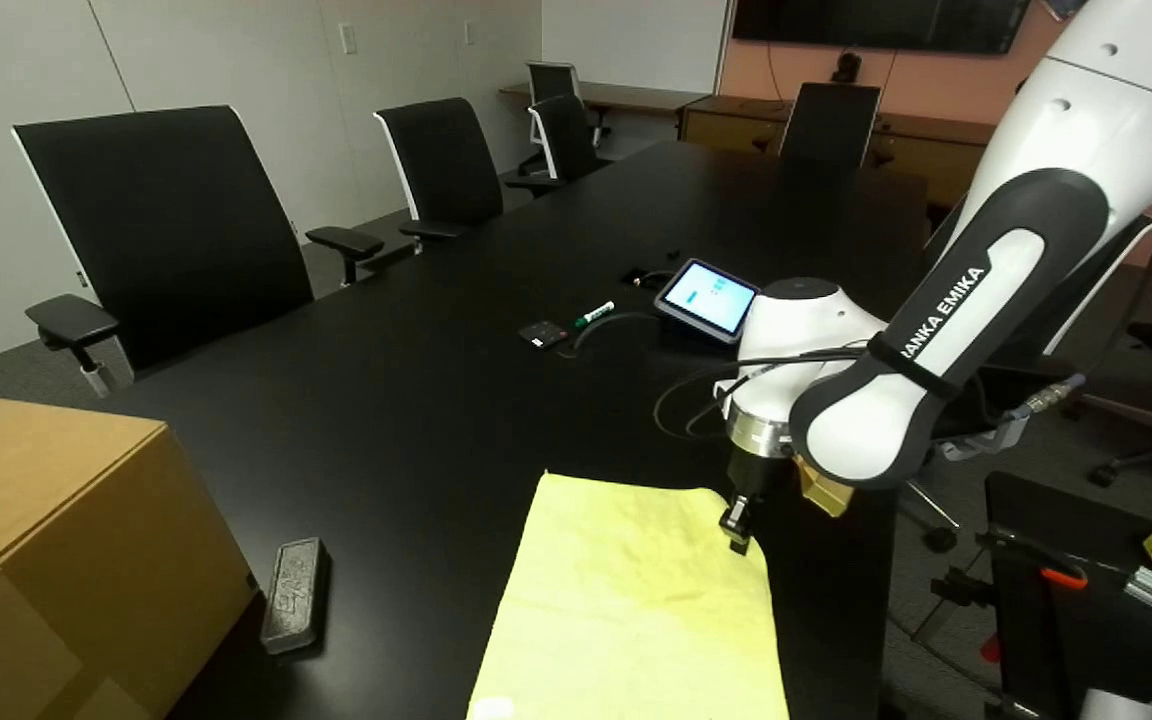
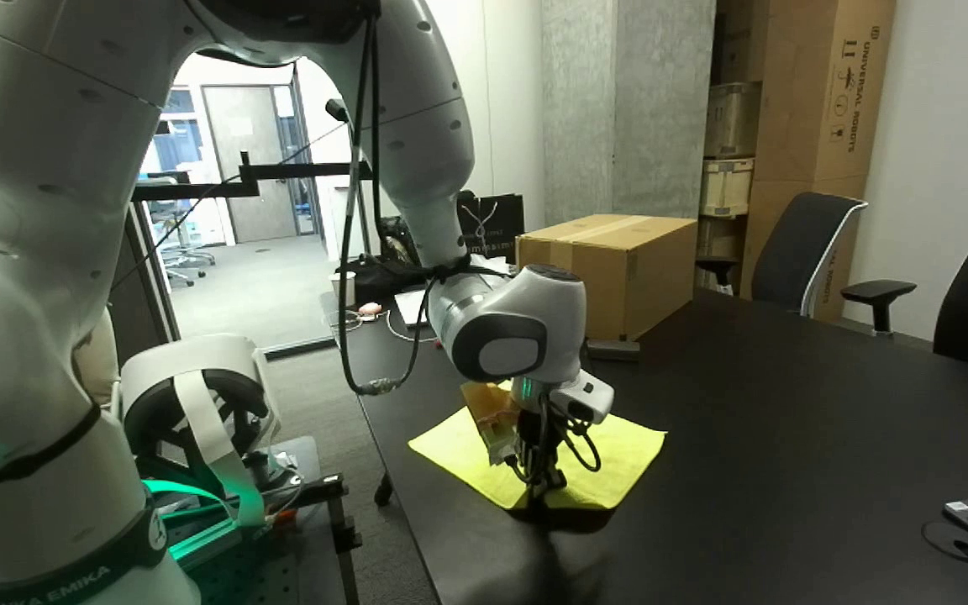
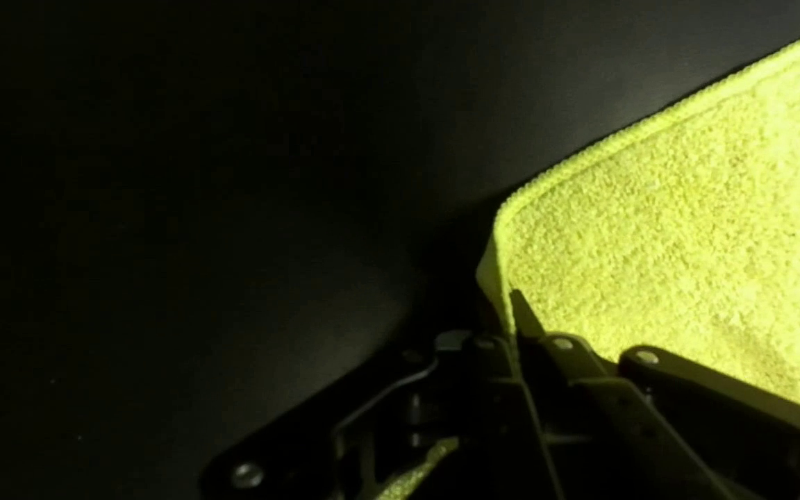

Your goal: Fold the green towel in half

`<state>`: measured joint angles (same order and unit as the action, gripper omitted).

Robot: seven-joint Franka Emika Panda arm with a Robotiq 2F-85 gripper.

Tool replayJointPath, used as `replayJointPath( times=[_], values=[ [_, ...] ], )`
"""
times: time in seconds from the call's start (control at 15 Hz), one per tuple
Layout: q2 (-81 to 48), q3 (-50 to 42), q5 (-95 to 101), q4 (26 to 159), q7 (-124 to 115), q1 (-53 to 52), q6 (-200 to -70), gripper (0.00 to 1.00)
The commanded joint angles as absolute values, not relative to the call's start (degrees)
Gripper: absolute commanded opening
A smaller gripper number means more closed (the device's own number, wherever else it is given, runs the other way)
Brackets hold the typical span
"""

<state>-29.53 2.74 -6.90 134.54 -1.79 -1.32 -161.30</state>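
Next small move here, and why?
I'd likely lift slightly, straight up: in the wrist view the jaws look shut with an edge of the towel between them, and in both exterior views it lies spread on the table, not yet folded. A short lift should test the grip before folding.

Well apart from the tan box (image 2: 602,281), my arm (image 1: 946,310) carries "RANKA EMIKA", a black strap (image 1: 911,368) lying where the word starts; my base (image 2: 39,529), also well apart from it, shows "EMIKA" on a dark band (image 2: 76,580). Behind the tan box, a tall carton (image 2: 820,126) reads "UNIVERSAL ROBOTS" sideways, with handling symbols. Beside the tan box, the pale lettering on a black bag (image 2: 497,227) and the raised marks on a dark block (image 1: 294,597) are unclear to me.
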Motion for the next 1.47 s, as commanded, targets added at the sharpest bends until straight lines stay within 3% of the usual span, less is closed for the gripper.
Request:
replayJointPath(
  times=[0.0, 0.6, 1.13, 1.4],
  values=[
    [-28.11, 0.71, -3.83, 133.01, -3.02, -3.13, -160.04, 0.05],
    [-23.89, -3.17, 10.29, 135.49, -1.68, -9.29, -162.22, 0.05],
    [-22.12, -16.62, 39.27, 138.68, -19.47, -30.05, -160.60, 0.04],
    [-22.33, -18.19, 47.68, 137.39, -30.33, -39.07, -158.18, 0.04]
  ],
)
